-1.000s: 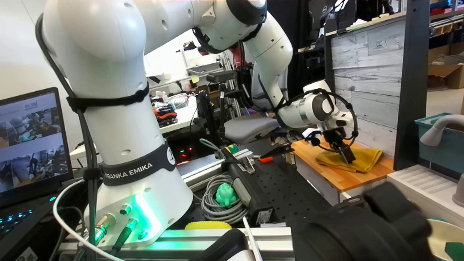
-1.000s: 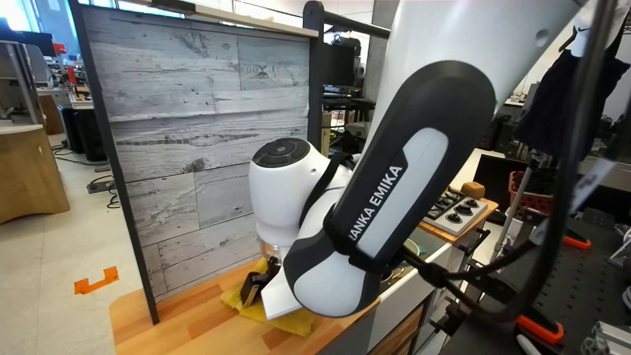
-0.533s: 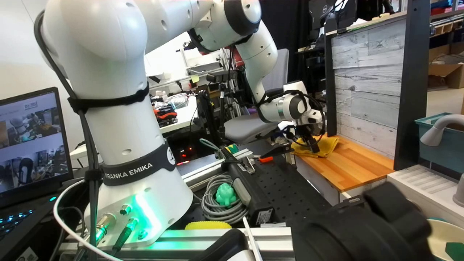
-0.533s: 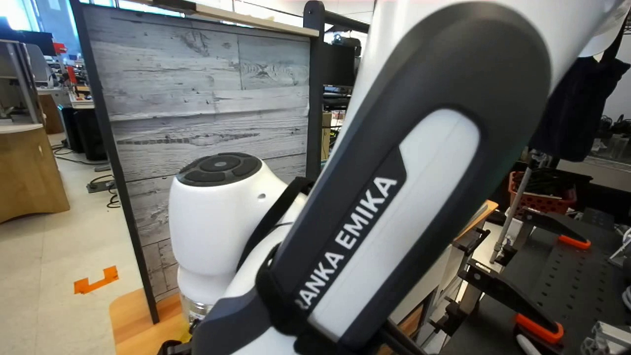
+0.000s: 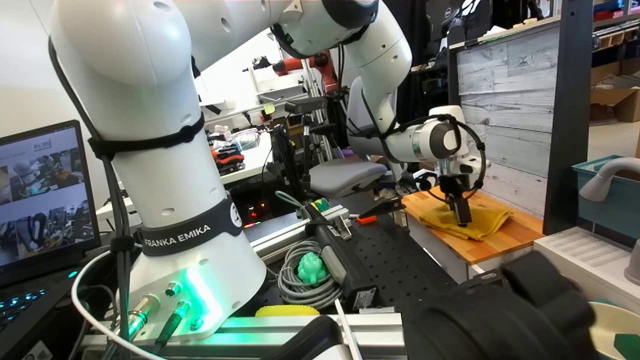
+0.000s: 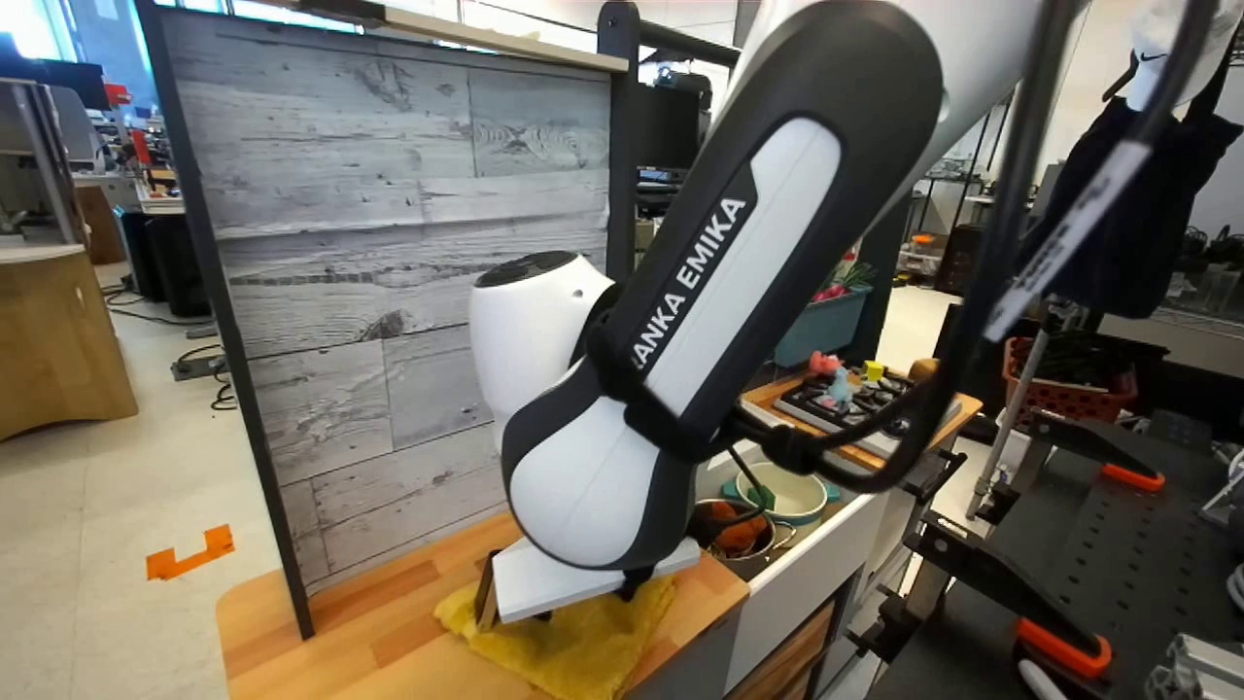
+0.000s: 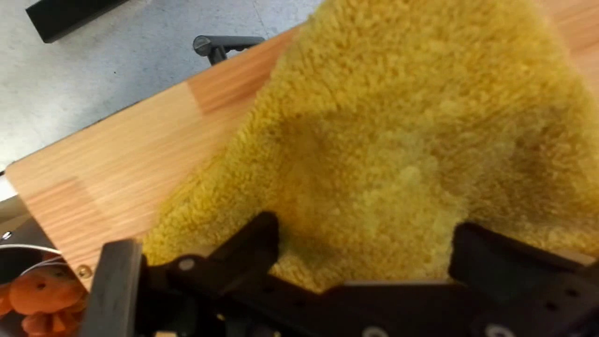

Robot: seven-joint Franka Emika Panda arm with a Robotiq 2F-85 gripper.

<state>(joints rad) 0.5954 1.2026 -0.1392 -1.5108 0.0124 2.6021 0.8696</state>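
Sliding under the black two-fingered pincer (image 7: pixel 366 236) — spread wide, clenching nothing — the fuzzy yellow cloth (image 7: pixel 398 154) now lies nearer the middle of the striped wooden table (image 7: pixel 140 150) than moments ago; wiping seems underway.

At the margin of an exterior view, a laptop (image 5: pixel 42 185) stands with its screen raised. A green knobbed object (image 5: pixel 311 268) is seated inside a coil of grey cable (image 5: pixel 288 286); a black elongated unit (image 5: pixel 351 267) lies alongside the coil. A dark post (image 5: pixel 569 125) separates the wood-grain panel (image 5: pixel 505 110) from the teal bin (image 5: pixel 612 217). In an exterior view, a cooktop (image 6: pixel 807 401) carries a pink figure (image 6: pixel 824 364), a blue figure (image 6: pixel 839 389) and a yellow block (image 6: pixel 873 370). A metal pot (image 6: pixel 756 567) contains an orange object (image 6: pixel 736 532) and stands just beside a pale pot (image 6: pixel 795 496). Orange tape (image 6: pixel 192 559) is applied to the floor (image 6: pixel 78 506).
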